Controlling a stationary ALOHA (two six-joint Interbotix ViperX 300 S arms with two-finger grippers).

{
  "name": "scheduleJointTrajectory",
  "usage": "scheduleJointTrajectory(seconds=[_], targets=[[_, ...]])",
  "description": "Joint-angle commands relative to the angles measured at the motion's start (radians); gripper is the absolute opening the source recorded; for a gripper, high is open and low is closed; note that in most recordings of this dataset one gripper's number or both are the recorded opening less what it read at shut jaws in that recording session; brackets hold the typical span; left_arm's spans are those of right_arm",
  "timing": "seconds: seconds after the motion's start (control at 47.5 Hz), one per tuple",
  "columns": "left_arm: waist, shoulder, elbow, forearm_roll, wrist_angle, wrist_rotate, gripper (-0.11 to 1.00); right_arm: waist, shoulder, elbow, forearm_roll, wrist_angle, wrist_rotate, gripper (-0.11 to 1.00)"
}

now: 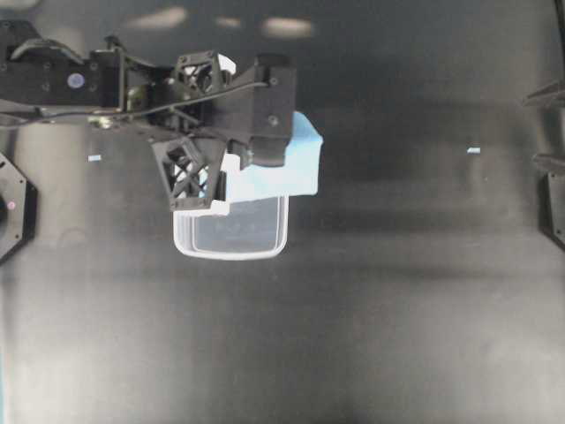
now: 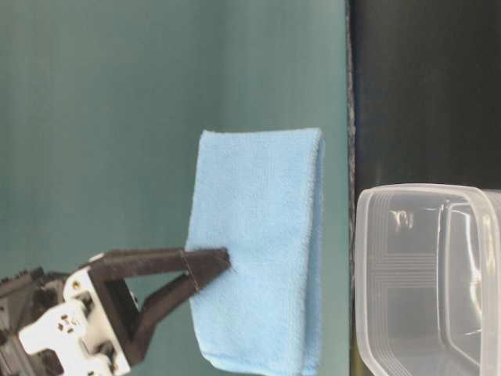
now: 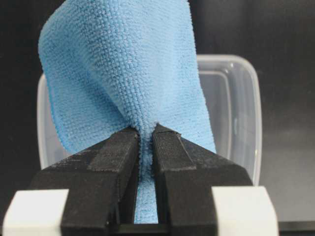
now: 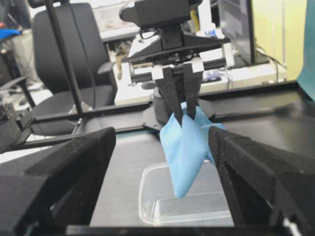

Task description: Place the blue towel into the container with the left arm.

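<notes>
Towel pinched at a fold between left claw pads, filling centre and upper left of the wrist frame, hanging free below the tips. Jaws nearly together, only cloth between them.

Behind it, container on the black tabletop, empty, rim showing at right and left edges of the cloth. In the right wrist view, towel's bottom corner dangling just above the tub's near rim, centre of frame; not yet inside as far as visible. In the overhead view, cloth partly over the tub's upper edge, rest sticking out toward upper right of the tub.

For the step in hand: shift claw toward the tub's centre before lowering, so the trailing part clears the rim. Lower until the cloth pools on the floor of the tub, then release. Risk: an edge draping over the rim if dropped from here.

Farther off, right claw parked at the right edge of the overhead frame, spread wide, holding nothing.
</notes>
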Motion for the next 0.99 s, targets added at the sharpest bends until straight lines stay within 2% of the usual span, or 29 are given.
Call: scheduleJointTrajectory(seconds=[0.0, 0.379, 0.442, 0.485, 0.632, 0.737, 0.801, 0.969], targets=[[0.005, -0.038, 0.003, 0.003, -0.011, 0.0, 0.05, -0.002, 0.012, -0.017, 0.003, -0.011, 0.002, 0.74], [0.035, -0.044, 0.061, 0.003, -0.021, 0.026, 0.06, -0.002, 0.014, -0.017, 0.003, -0.012, 0.002, 0.74], [0.035, -0.044, 0.077, 0.003, -0.026, 0.018, 0.09, -0.002, 0.014, -0.017, 0.003, -0.012, 0.002, 0.74], [0.035, -0.044, 0.086, 0.003, -0.035, 0.012, 0.19, 0.0, 0.015, -0.017, 0.003, -0.012, 0.002, 0.74], [0.026, -0.051, 0.104, 0.003, -0.071, 0.009, 0.65, 0.0, 0.015, -0.017, 0.003, -0.012, 0.0, 0.74], [0.034, -0.066, 0.107, 0.003, -0.075, 0.006, 0.87, -0.002, 0.014, -0.015, 0.003, -0.012, 0.002, 0.74], [0.038, -0.089, 0.103, 0.003, -0.075, 0.011, 0.91, 0.0, 0.015, -0.015, 0.003, -0.012, 0.002, 0.74], [0.038, -0.198, 0.107, 0.003, -0.107, 0.011, 0.86, 0.0, 0.014, -0.015, 0.003, -0.012, 0.002, 0.74]])
